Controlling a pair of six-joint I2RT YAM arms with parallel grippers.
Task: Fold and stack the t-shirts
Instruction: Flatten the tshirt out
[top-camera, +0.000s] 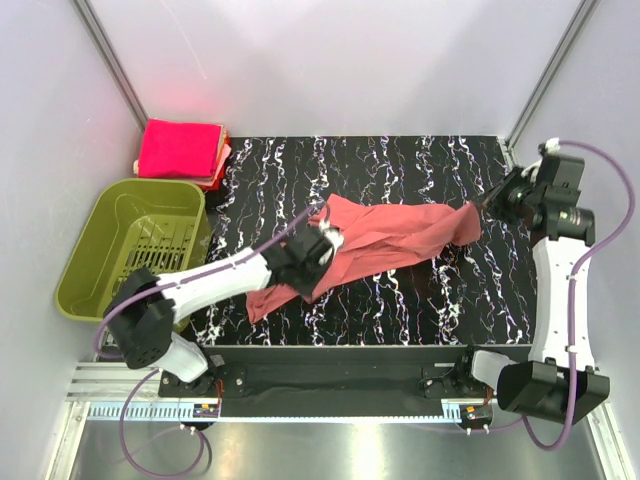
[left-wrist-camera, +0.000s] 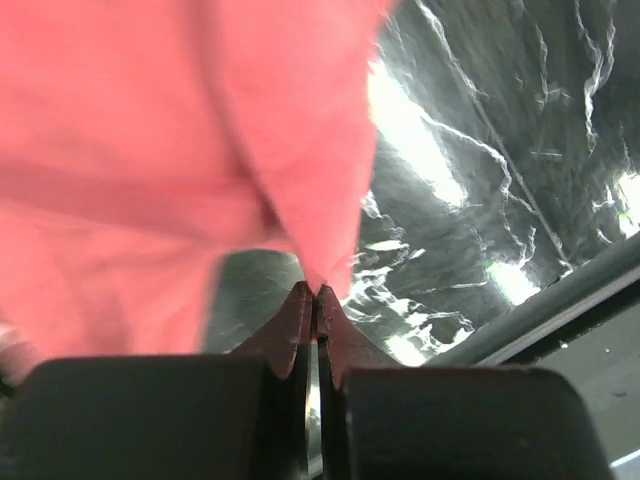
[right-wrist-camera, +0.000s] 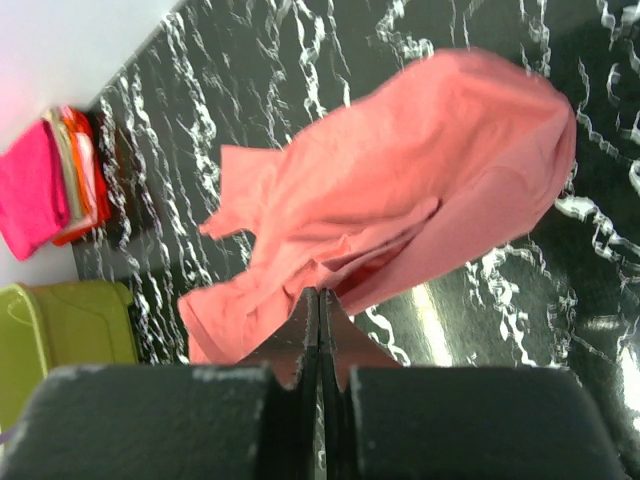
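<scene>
- We see the salmon-coral t-shirt strung out across the middle of the black marbled surface. It is held at two ends and bunched into long creases between them.
- The left fingers are pressed together on the shirt's left end. In the left wrist view their tips meet on a narrow point of pink cloth, and the rest of the fabric fills the frame above them.
- The right fingers are also pressed together, pinching the shirt's right end toward the far-right side of the surface. In the right wrist view the tips close on an edge of the cloth, and the shirt spreads away from them over the surface.
- From the left fingers a loose part of the shirt hangs down and trails to the near-left, where its end lies on the surface just beside the left arm.
- We cannot tell how much of the middle stretch touches the surface; a shadow lies under it.
- A stack of folded t-shirts sits at the far-left corner, just beside the edge of the surface. The top one is bright magenta, and orange-red edges show beneath it.
- The olive-green basket stands on the left, nearer than the stack and alongside the surface; its slotted floor is visible.
- The two arms are well apart, one on each side of the shirt.
</scene>
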